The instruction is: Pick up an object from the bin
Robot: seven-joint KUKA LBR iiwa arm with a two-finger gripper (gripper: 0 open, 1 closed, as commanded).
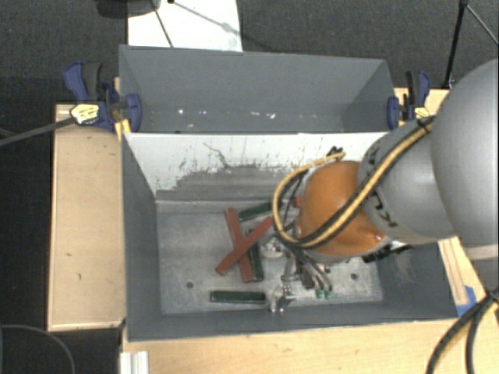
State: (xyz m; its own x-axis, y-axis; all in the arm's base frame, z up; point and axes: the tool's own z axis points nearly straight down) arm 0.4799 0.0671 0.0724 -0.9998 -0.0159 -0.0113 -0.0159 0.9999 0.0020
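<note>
1. Bin [140,232] of grey metal, seen from above and a little to one side, with a few long thin pieces lying on its floor.
2. Near the middle of the floor two red-brown sticks cross each other. One [234,228] runs from back to front and the other [226,265] slants across it.
3. A dark green stick [254,211] lies just behind the crossed pair, towards the back wall.
4. A dark green bar [234,296] lies flat by itself near the front wall, running left to right, apart from the crossed sticks.
5. The arm comes in from the right, and its orange cover [335,209] and looping cables [312,170] hang over the right half of the floor.
6. The gripper [282,296] is low in the bin at the right end of the dark green bar, just beside it. Whether it touches the bar cannot be told.
7. How far the gripper is open cannot be told, and nothing can be seen held in it.
</note>
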